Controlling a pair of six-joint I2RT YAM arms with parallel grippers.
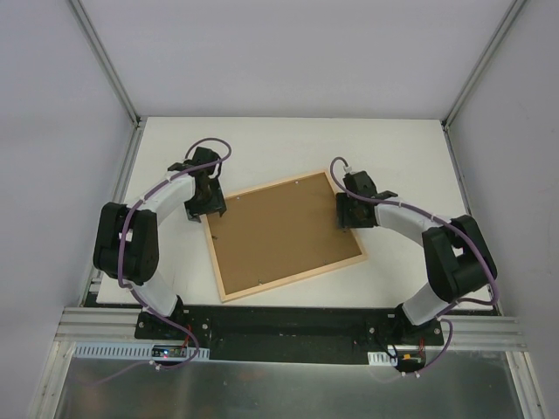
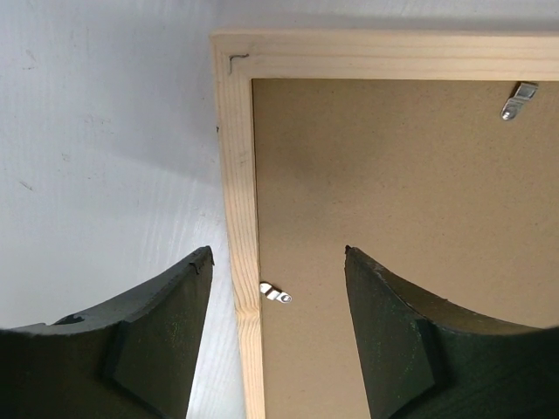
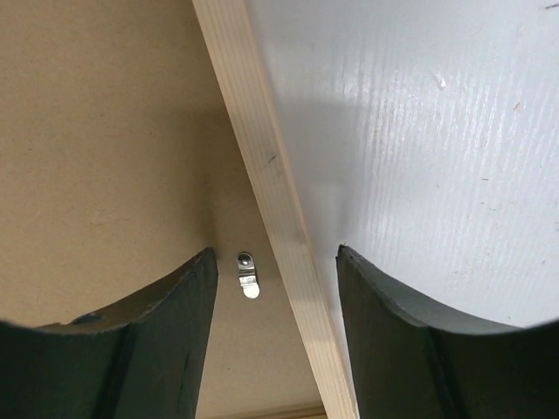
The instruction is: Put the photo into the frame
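Observation:
The frame (image 1: 288, 273) of light wood lies face down and tilted on the white table, with the brown backing board (image 1: 279, 231) set in it. The photo is hidden. My left gripper (image 1: 206, 208) is open, its jaws straddling the frame's left rail (image 2: 238, 218) near a metal tab (image 2: 276, 294). My right gripper (image 1: 347, 212) is open, its jaws straddling the right rail (image 3: 266, 175) beside another metal tab (image 3: 248, 274). Neither gripper holds anything.
The white table (image 1: 393, 157) extends behind and to both sides of the frame. A second metal tab (image 2: 517, 101) sits near the frame's top rail. Metal posts (image 1: 105, 61) of the enclosure stand at the back corners.

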